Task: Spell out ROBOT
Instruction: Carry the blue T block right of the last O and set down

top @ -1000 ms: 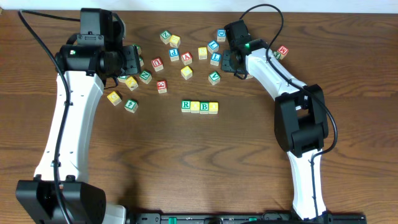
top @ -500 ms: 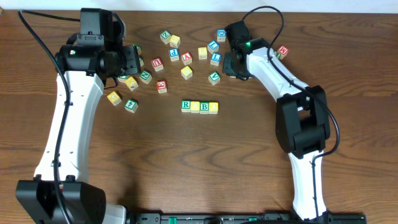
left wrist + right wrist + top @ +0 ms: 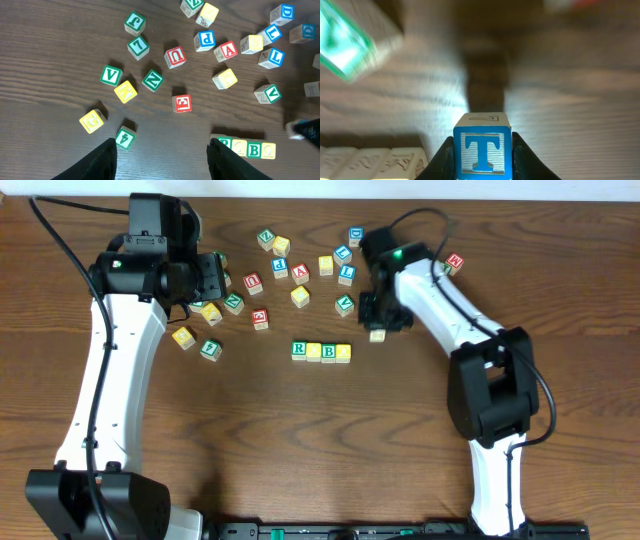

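Observation:
A row of letter blocks (image 3: 321, 351) reading R, O, B, O lies mid-table; it also shows at the bottom of the left wrist view (image 3: 247, 148). My right gripper (image 3: 378, 332) is shut on a blue T block (image 3: 482, 152) and holds it just right of the row's end, above the table. The row's end blocks show at the lower left of the right wrist view (image 3: 370, 162). My left gripper (image 3: 162, 160) is open and empty, hovering over the loose blocks at the left (image 3: 200, 280).
Several loose letter blocks are scattered across the back of the table, among them a red A (image 3: 300, 273), a green V (image 3: 344, 305), a red E (image 3: 260, 318), a yellow block (image 3: 183, 336) and a red M (image 3: 454, 262).
My right gripper has moved from the back cluster toward the front, down to the right end of the row, carrying the T block. The left arm has not moved.

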Robot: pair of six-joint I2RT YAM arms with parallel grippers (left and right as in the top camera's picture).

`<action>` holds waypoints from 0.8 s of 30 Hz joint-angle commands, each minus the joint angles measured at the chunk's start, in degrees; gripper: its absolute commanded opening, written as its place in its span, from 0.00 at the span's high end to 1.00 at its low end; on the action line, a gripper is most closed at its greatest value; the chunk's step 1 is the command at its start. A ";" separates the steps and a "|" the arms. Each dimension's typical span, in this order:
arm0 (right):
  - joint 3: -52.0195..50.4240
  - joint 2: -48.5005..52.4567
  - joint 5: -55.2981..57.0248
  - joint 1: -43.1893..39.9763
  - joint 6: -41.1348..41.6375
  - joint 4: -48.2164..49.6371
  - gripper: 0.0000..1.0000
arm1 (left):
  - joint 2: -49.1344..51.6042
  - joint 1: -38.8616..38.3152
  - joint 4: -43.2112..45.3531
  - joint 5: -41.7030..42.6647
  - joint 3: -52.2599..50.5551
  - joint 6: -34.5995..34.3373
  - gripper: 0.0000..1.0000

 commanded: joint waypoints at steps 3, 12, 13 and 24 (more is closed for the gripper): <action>-4.79 -0.68 -0.92 3.34 -0.66 0.33 0.79 | 0.55 0.31 0.20 -0.55 0.57 0.33 0.43; -6.03 -0.68 -1.38 4.66 -0.66 -1.27 0.78 | 0.55 0.31 0.20 -0.55 0.57 0.33 0.43; -6.03 -0.68 -1.57 4.63 -0.66 -1.36 0.76 | 0.55 0.31 0.20 -0.55 0.57 0.33 0.43; -3.30 -2.08 -1.79 4.59 -1.11 -3.10 0.57 | 0.55 0.31 0.20 -0.52 0.57 0.33 0.43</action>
